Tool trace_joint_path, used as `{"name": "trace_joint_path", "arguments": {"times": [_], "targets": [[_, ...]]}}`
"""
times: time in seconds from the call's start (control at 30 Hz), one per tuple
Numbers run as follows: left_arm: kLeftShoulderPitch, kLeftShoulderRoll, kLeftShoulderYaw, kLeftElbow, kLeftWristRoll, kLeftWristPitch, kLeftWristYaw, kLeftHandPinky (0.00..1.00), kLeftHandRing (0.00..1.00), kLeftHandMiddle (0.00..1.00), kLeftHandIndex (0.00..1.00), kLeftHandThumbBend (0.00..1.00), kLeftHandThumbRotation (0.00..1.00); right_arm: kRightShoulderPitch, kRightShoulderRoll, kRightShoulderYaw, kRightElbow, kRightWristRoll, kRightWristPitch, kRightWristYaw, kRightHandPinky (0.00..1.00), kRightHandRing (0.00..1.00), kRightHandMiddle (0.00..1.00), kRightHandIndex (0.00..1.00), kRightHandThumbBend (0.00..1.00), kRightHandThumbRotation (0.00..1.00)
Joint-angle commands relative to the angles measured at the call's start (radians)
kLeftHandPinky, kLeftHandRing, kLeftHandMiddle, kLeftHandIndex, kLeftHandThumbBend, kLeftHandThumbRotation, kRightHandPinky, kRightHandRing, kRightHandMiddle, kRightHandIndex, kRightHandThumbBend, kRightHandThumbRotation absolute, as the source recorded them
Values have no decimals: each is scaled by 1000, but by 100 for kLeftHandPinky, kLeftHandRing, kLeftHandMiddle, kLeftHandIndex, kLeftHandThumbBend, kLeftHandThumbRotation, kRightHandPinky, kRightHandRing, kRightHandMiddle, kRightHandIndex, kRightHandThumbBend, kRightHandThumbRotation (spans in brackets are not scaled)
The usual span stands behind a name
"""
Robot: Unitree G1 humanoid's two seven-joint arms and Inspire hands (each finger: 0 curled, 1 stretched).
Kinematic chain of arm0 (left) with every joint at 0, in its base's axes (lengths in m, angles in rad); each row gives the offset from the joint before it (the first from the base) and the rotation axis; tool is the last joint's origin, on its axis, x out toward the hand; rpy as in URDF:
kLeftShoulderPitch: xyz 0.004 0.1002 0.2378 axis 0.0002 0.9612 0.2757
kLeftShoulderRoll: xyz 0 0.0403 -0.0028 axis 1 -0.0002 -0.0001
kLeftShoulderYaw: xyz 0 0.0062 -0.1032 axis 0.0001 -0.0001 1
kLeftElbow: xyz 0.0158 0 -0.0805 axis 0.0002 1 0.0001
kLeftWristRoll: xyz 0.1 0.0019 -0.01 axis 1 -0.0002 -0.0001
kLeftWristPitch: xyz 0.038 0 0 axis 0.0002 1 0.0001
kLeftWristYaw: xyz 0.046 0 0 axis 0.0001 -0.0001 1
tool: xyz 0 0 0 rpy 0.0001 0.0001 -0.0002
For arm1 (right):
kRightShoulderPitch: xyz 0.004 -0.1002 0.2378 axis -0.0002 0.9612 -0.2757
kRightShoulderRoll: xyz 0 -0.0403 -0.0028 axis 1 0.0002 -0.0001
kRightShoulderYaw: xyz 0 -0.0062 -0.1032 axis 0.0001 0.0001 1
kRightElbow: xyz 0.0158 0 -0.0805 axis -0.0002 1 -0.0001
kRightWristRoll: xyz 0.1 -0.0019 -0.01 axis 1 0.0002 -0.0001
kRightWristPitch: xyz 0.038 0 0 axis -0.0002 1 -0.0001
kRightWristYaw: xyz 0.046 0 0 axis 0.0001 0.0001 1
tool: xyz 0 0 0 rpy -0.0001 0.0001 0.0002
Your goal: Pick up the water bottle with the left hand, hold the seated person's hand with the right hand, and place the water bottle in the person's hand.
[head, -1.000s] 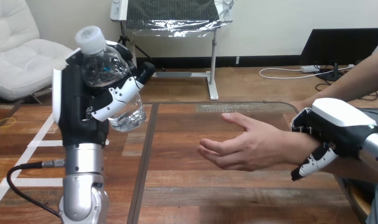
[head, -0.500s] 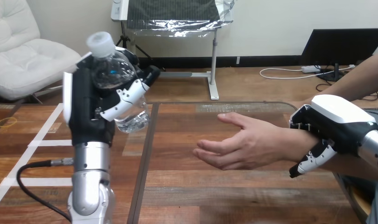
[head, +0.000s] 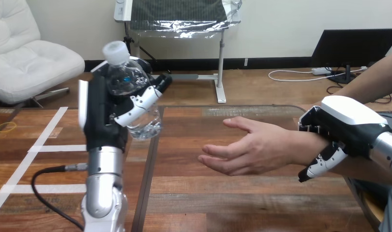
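A clear water bottle [head: 131, 92] with a white cap is tilted, held above the table by my left hand [head: 104, 116], whose fingers and thumb curl round it. The person's hand [head: 252, 147] reaches in from the right, palm sideways and fingers spread, well to the right of the bottle. My right hand [head: 341, 128] is wrapped over the person's wrist, with its fingers curled under it.
The wooden table [head: 194, 203] has a dark seam [head: 150, 164] running front to back just right of my left arm. White tape lines [head: 44, 147] cross its left part, and a small yellow ring [head: 7, 127] lies at the far left.
My left hand has carried the bottle to the right, toward the person's open hand. The person's hand and my right hand have shifted slightly left.
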Motion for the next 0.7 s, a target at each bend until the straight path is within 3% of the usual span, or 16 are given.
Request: {"name": "trace_joint_path", "arguments": {"times": [0.0, 0.67], "targets": [[-122, -5, 0, 54, 4, -41, 6, 24, 30, 35, 39, 59, 0, -71, 45, -21, 13, 21, 26, -5, 25, 28, 33, 35, 92, 9], [-230, -28, 5, 280, -28, -130, -25, 28, 33, 38, 41, 60, 0, -99, 88, -10, -21, 12, 71, 15, 23, 27, 33, 34, 92, 9]]}}
